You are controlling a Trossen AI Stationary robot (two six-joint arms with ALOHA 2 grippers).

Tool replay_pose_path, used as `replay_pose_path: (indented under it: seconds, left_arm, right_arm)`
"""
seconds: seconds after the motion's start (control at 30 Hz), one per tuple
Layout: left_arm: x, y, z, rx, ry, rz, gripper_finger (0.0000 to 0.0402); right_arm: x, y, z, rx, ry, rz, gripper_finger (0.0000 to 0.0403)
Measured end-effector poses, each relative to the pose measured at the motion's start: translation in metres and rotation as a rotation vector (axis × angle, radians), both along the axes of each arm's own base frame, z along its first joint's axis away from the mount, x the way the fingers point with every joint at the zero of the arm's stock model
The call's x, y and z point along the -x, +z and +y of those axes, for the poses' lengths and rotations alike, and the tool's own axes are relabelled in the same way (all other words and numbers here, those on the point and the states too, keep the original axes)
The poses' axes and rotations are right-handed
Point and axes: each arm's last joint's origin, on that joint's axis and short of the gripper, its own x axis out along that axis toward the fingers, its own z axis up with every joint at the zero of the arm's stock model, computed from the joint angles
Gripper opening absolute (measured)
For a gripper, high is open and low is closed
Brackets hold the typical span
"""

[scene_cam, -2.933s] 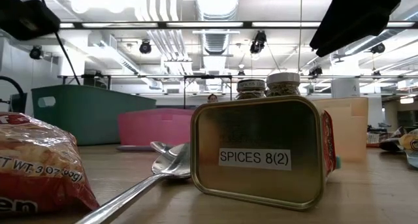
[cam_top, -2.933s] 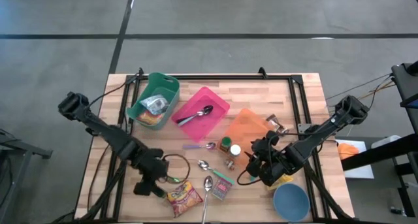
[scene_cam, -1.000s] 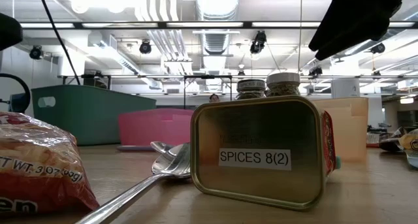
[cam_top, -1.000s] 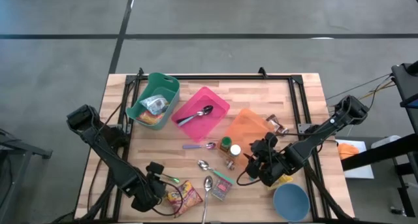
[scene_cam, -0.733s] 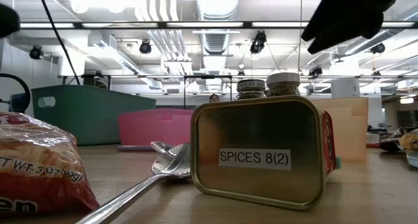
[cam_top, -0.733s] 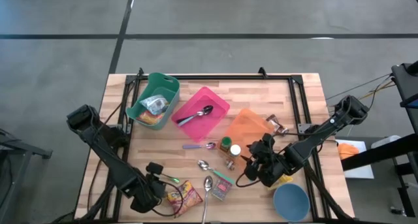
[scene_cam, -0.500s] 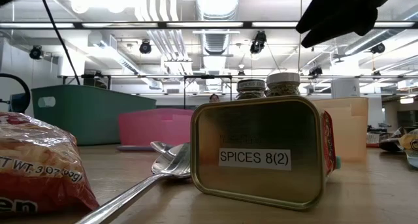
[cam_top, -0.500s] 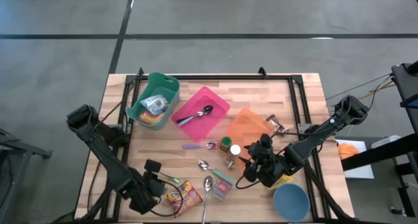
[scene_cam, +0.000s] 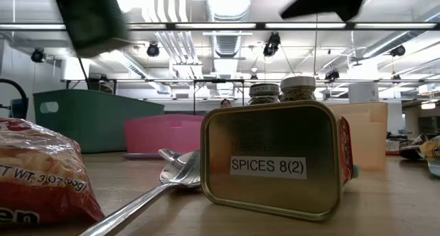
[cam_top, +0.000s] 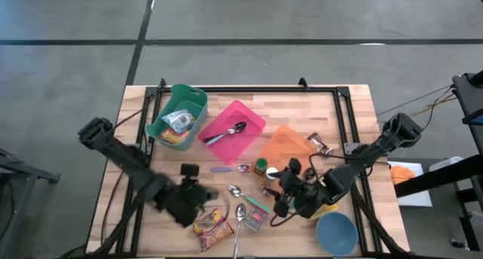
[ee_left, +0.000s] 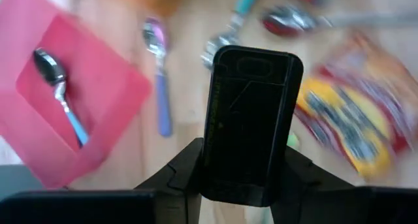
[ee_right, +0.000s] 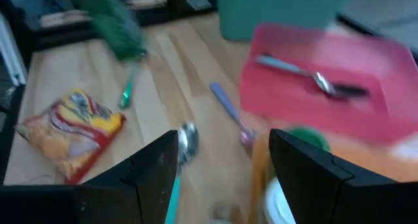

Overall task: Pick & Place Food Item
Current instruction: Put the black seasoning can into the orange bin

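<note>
Your left gripper (cam_top: pixel 192 189) hangs above the near-left part of the table (cam_top: pixel 343 112). Its fingers are closed part-way on a flat, dark green pack (ee_left: pixel 251 119), which stands upright between them and clear of the wood; no writing on it can be read. Just beside it, toward the near edge, the red and yellow snack bag (cam_top: pixel 211 227) lies flat on the table. In the low view its print can be read only in part, as "WT. 3 OZ". The gold tin (scene_cam: pixel 271 166) stands on edge next to the bag and carries a white label reading "SPICES 8(2)". A metal spoon (scene_cam: pixel 158 188) lies between bag and tin. Two spice jars (scene_cam: pixel 265 93) stand behind the tin, but their labels are too small to read. Your right gripper (ee_right: pixel 225 175) hovers over the near-right part of the table, close to those jars, with its fingers about half open and nothing between them. Farther back you have the green bin (cam_top: pixel 195 100) with packets inside, the pink tray (cam_top: pixel 253 117) with a spoon lying in it, and the orange container (cam_top: pixel 287 146). A blue bowl (cam_top: pixel 336 232) sits at the near-right corner.
</note>
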Motion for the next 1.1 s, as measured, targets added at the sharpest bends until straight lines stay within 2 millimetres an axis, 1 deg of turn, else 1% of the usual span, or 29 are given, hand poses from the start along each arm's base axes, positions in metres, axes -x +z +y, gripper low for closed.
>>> replay_pose_path:
  seconds: [0.07,0.13,0.27,0.43,0.67,0.83,1.1]
  left_arm:
    - [-0.014,0.001,0.016,0.052,0.064,-0.009,0.0117]
    - [-0.027,0.002,0.031,0.121,0.097,-0.019,0.0117]
    - [-0.042,0.005,0.046,0.220,0.084,-0.053,0.0117]
    - [-0.046,0.006,0.045,0.235,0.037,-0.077,0.0117]
    - [-0.048,0.008,0.040,0.263,0.005,-0.110,0.0117]
    - [-0.048,0.008,0.040,0.263,0.004,-0.110,0.0117]
    - [-0.051,0.009,0.039,0.271,-0.005,-0.136,0.0117]
  right_arm:
    - [-0.008,0.004,0.003,0.031,0.022,-0.013,0.0235]
    - [-0.017,0.002,0.005,0.068,0.025,0.006,0.0235]
    - [-0.035,-0.004,0.010,0.135,0.043,0.045,0.0235]
    - [-0.054,-0.006,0.013,0.175,0.044,0.056,0.0235]
    - [-0.073,-0.001,0.018,0.217,0.067,0.058,0.0235]
    - [-0.079,0.003,0.023,0.200,0.123,0.058,0.0235]
    - [-0.081,0.007,0.022,0.158,0.130,0.024,0.0235]
